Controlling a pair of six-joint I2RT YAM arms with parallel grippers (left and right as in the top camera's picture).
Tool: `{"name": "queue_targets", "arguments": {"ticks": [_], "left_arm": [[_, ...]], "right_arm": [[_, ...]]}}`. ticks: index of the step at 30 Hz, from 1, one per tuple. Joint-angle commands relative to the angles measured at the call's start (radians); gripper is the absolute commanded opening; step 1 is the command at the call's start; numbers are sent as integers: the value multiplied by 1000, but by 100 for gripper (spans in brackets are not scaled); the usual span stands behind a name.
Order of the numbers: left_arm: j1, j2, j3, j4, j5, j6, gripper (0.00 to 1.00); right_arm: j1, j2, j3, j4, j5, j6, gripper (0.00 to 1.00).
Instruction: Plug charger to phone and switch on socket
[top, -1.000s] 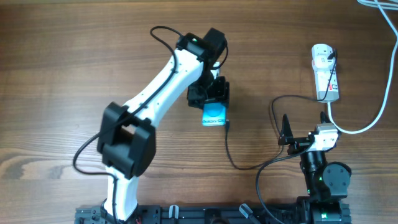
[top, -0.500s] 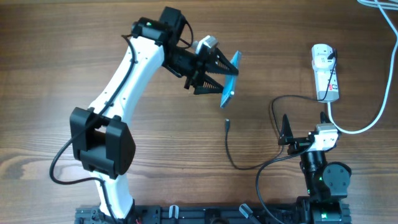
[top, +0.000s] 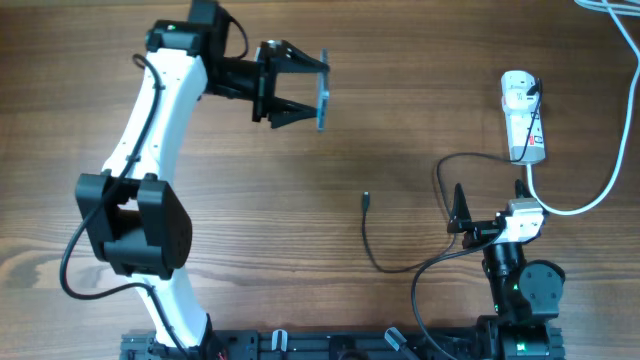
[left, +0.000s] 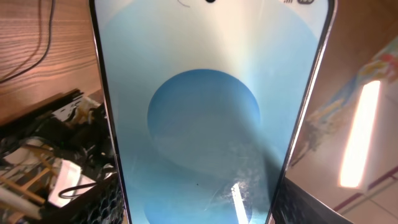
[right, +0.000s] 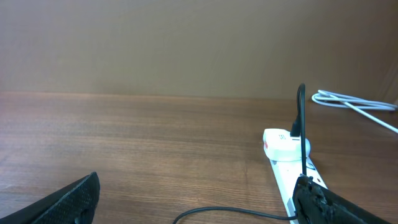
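Observation:
My left gripper (top: 318, 90) is shut on the phone (top: 323, 92) and holds it up on edge above the back middle of the table. Its cyan screen (left: 211, 118) fills the left wrist view, gripped at both long edges. The charger cable (top: 378, 262) lies on the table with its dark connector tip (top: 366, 199) at mid-table, apart from the phone. The white socket strip (top: 522, 117) lies at the far right with a black plug in it; it also shows in the right wrist view (right: 287, 147). My right gripper (top: 458, 212) is open and empty, near the front right.
A thick white lead (top: 600, 195) curves from the socket to the far right edge. The charger cable (right: 236, 211) loops in front of the socket. The left arm's black cable (top: 95, 290) hangs by its base.
My left gripper has lifted the phone off the table, swung it left and farther back, and turned it on edge. The charger tip stays where it was. The right arm has not moved.

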Motion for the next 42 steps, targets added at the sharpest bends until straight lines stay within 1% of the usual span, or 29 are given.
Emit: {"name": "queue_targets", "arguments": {"ticks": [1,3,7,11,20,42], "left_arm": [[53,-35,24,3,89,-8,71],[76,-35,24,3,92,-8,71],[76,-35,24,2,92,-8,71],[76,-35,24,2,139,-5,71],[50,-35,24,2,139,-5,71],[50,-35,24,2,139,-5,71]], "right_arm": [[-3,-4,-1,2,10,-11,100],[-3,-4,-1,2,10,-11,100],[-3,-4,-1,2,10,-11,100],[-3,-4,-1,2,10,-10,100],[-3,-4,-1,2,10,-11,100],[-3,-4,-1,2,10,-11,100]]}}
